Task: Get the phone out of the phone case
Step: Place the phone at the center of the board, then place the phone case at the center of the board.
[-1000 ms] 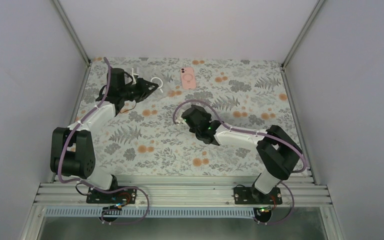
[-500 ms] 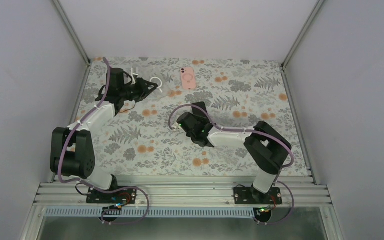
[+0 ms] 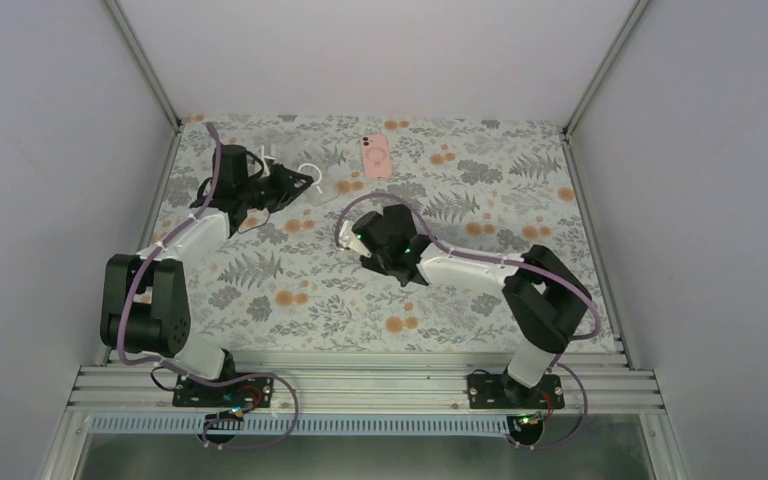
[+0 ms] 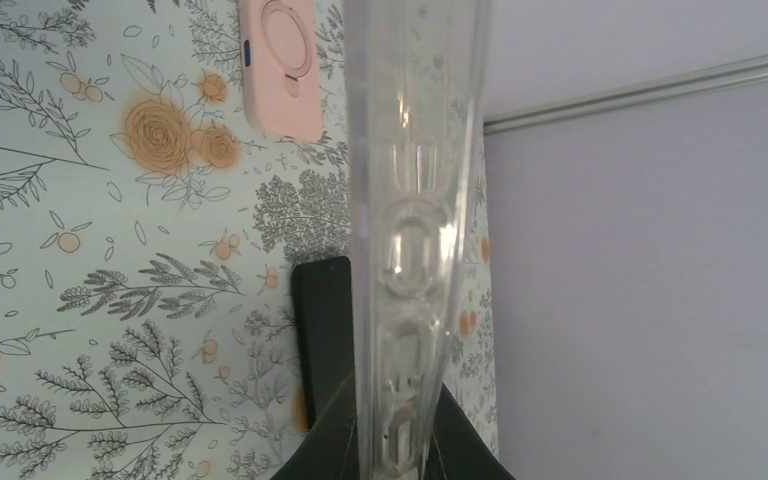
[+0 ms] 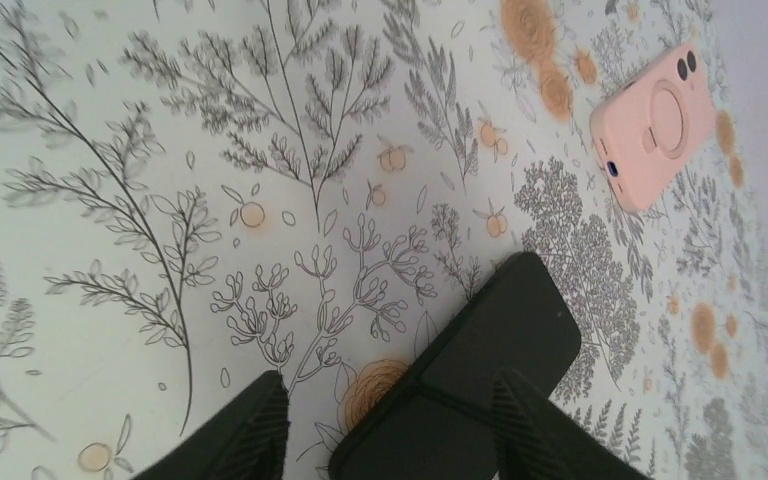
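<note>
Pinching the clear phone case [image 4: 410,200] edge-on, the left gripper [image 4: 392,450] is clamped tight on one end of it. The right gripper [image 5: 390,435] hangs with its jaws parted and grips nothing. The bare black phone [image 5: 490,350] lies flat on the floral tablecloth [image 5: 110,300] beneath its fingers. A pink phone [image 5: 653,125] lies farther back.

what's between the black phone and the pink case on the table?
Nothing. Only bare floral table cover separates the black phone from the pink case, clearest in the right wrist view.
</note>
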`<state>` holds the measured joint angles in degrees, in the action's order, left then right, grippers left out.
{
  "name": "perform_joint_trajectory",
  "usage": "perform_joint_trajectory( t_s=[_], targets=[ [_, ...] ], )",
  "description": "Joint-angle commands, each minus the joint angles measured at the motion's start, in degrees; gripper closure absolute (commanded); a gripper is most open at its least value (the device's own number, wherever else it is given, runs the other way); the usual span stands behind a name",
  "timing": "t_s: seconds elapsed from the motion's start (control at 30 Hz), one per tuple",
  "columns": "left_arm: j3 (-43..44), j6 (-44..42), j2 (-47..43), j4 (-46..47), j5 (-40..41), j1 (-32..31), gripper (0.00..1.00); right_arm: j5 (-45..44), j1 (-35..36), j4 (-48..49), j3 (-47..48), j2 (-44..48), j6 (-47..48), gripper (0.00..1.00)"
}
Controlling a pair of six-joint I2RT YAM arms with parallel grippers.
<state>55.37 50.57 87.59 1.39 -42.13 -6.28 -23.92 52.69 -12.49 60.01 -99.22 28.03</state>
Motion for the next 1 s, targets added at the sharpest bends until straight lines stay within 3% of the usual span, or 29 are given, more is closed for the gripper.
perform_joint_trajectory(
  t_s=[0.0,0.13,0.33,0.7,0.97],
  targets=[
    [-0.4,-4.0,-0.7,1.3,-0.5,0.3,0.98,12.4,-4.2,-5.9,2.7,6.0,-3.6,0.47],
    [-1.2,-8.2,1.4,-0.4,-2.9,0.1,0.98,20.4,-9.4,-10.1,4.0,8.5,-4.4,0.37],
    [-1.5,-14.4,5.6,-1.3,-7.6,-1.0,0.98,26.2,-18.5,-13.1,2.6,9.4,-1.2,0.33],
    [-1.5,-19.7,11.0,-1.8,-8.7,-4.9,0.98,24.9,-31.3,-9.4,0.4,4.6,7.4,0.33],
    [0.3,-20.4,14.8,-2.6,-8.1,-6.6,0.98,23.3,-31.7,-4.5,-1.4,-1.1,10.2,0.34]
  ],
)
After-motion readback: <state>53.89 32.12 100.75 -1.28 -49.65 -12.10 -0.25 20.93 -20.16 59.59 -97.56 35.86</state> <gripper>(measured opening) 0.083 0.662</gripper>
